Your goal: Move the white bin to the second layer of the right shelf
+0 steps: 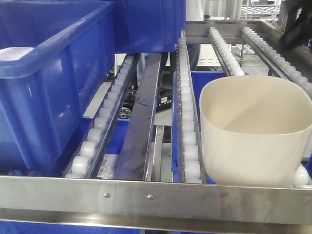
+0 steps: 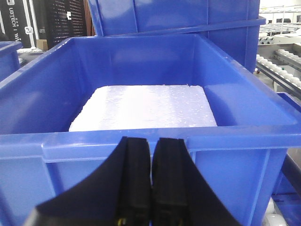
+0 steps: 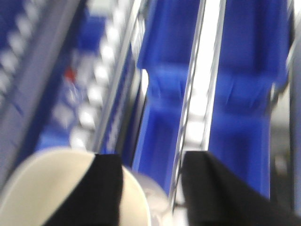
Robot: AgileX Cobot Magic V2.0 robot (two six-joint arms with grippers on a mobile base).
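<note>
A large blue crate [image 1: 48,83] is seen at 9 o'clock on the roller rails of the right shelf second layer [image 1: 187,122]; a white foam slab [image 2: 146,106] is seen inside it in the left wrist view; the white bin [image 1: 253,129] is set at 4 o'clock on the rollers, against the riveted front bar [image 1: 156,195]; the left gripper [image 2: 150,183] is held at 6 o'clock before the crate rim, fingers pressed together; the right gripper [image 3: 150,188] is blurred, fingers spread, one over the bin.
</note>
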